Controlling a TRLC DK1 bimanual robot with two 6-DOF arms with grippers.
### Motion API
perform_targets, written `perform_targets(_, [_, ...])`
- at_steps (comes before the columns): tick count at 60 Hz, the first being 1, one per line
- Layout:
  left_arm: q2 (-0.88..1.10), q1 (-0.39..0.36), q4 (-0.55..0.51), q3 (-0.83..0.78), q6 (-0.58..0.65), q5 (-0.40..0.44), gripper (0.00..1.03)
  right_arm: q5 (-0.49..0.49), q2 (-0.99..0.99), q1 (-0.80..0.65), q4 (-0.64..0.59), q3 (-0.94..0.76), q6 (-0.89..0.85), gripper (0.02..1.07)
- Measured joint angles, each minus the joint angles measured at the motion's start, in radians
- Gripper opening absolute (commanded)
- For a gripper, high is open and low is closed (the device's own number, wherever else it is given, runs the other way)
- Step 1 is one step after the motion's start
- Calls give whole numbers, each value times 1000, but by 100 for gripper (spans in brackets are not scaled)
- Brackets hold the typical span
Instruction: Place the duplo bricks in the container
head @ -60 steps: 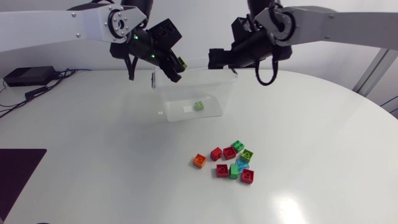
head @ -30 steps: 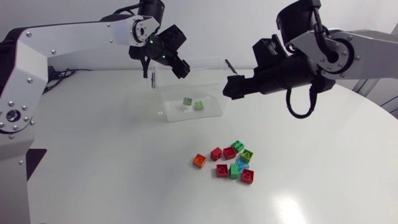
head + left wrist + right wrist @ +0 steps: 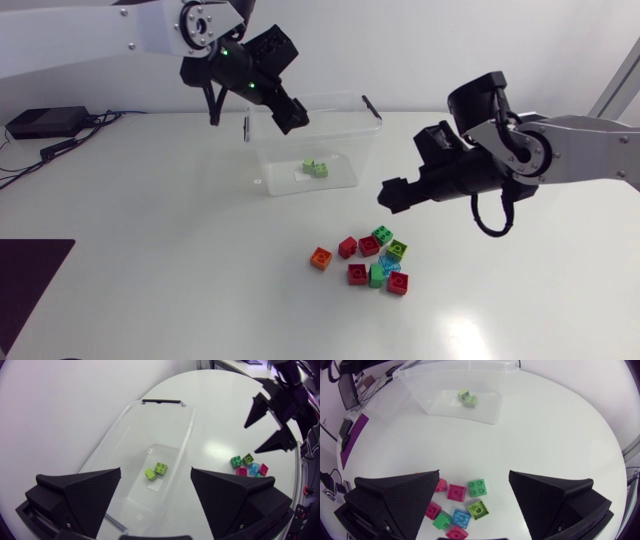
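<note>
On the white table [image 3: 150, 290], nothing is in contact with either arm. Left arm [image 3: 90, 35] enters from the far left, and the left gripper [image 3: 288, 112] hangs above the far-left rim of the clear container [image 3: 268, 175]. Its fingers are spread wide and hold nothing. Right arm [image 3: 590, 150] enters from the right. The right gripper [image 3: 392, 195] hangs above the table, nearer than the container and just right of the loose bricks, and is likewise spread and empty. The container stands upright and lidless at the far middle of the table. A cluster of duplo bricks [image 3: 370, 262] in red, green, lime and blue lies on the table nearer than the container and well apart from it. One orange brick [image 3: 321, 258] sits at its left edge. Two green bricks [image 3: 316, 168] lie touching each other on the container floor
</note>
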Motion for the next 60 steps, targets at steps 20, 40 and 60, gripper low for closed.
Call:
perform_targets(20, [-148, -53, -19, -306, 77, 8, 99, 0, 97, -69, 83, -87, -92, 102])
perform_targets(40, [-150, -97, -20, -474, 112, 8, 99, 44, 237, -2, 132, -89, -95, 102])
perform_targets(60, [-151, -157, -23, -520, 111, 8, 99, 87, 298, 24, 157, -65, -95, 77])
